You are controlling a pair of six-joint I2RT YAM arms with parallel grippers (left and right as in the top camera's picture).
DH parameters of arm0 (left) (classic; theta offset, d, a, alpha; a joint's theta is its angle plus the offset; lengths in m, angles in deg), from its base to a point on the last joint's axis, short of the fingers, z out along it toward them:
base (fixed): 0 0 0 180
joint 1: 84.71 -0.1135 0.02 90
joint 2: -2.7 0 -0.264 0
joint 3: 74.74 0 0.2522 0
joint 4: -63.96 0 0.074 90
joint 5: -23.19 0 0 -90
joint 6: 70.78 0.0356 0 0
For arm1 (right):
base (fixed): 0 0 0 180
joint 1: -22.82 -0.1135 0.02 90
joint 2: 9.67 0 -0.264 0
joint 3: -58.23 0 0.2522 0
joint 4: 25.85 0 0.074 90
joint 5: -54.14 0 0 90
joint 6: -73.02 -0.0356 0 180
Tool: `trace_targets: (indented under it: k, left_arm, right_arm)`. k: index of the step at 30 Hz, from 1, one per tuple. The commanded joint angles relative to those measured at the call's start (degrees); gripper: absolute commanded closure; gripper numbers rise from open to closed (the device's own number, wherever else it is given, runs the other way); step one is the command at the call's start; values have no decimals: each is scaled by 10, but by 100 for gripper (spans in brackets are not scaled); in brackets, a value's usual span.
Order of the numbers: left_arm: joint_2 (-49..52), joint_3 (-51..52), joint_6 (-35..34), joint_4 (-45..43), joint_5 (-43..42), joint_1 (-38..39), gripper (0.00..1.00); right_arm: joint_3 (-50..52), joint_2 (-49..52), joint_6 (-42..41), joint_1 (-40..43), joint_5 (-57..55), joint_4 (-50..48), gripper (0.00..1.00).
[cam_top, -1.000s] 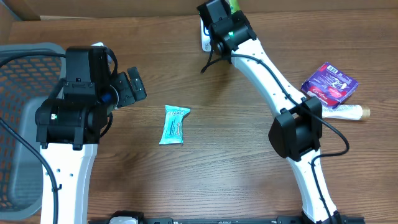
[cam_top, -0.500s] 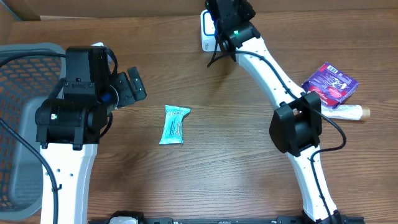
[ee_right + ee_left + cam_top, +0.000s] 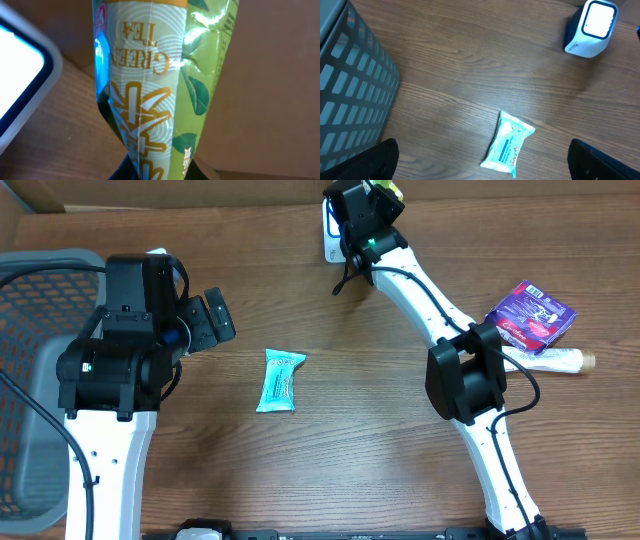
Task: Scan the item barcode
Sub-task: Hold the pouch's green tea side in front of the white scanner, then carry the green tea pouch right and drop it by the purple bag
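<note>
Right wrist view: green tea packet (image 3: 150, 90) fills the frame. It stands upright in my right gripper (image 3: 150, 172), whose fingers are pinched tight on its lower end. "GREEN TEA" reads upside down from here. No barcode shows on this face.

Barcode scanner (image 3: 20, 85) is just beside the packet, at the left of the frame, with its white screen lit. Packet and scanner look apart, not touching. I cannot tell which face of the packet is turned toward the screen. Brown cardboard (image 3: 270, 75) stands behind the packet.

Overhead: my right arm reaches to the far edge of the table (image 3: 350, 440), a little right of centre. The packet is held off the wood there, with the scanner standing on the table next to it.

Left gripper (image 3: 205, 323) hangs over the left part of the table. Its jaws are spread as wide as they go and hold nothing.

A light blue packet (image 3: 279, 380) lies flat near the table's centre, well apart from both grippers. A grey mesh basket (image 3: 30, 290) sits at the left edge. Near the right edge a purple packet (image 3: 530, 315) lies with a white tube (image 3: 550, 360) touching or just beside it on its near side.
</note>
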Motion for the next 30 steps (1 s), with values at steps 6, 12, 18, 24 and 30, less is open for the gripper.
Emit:
trace_targets:
  k: [6, 12, 18, 24, 30]
  left_arm:
    - [2, -4, -6, 0, 7, -1, 0]
    - [2, -4, -5, 0, 7, -1, 0]
    - [2, -4, -6, 0, 7, -1, 0]
    - [2, -4, -6, 0, 7, -1, 0]
    - [2, -4, -5, 0, 7, -1, 0]
  right_arm:
    - [-12, -13, 0, 6, 41, 20, 96]
    - [-12, -13, 0, 2, 49, 70, 96]
    - [-12, -13, -3, 1, 50, 79, 96]
    - [-12, -13, -3, -17, 50, 90, 96]
    - [-12, -13, -3, -25, 49, 114, 96]
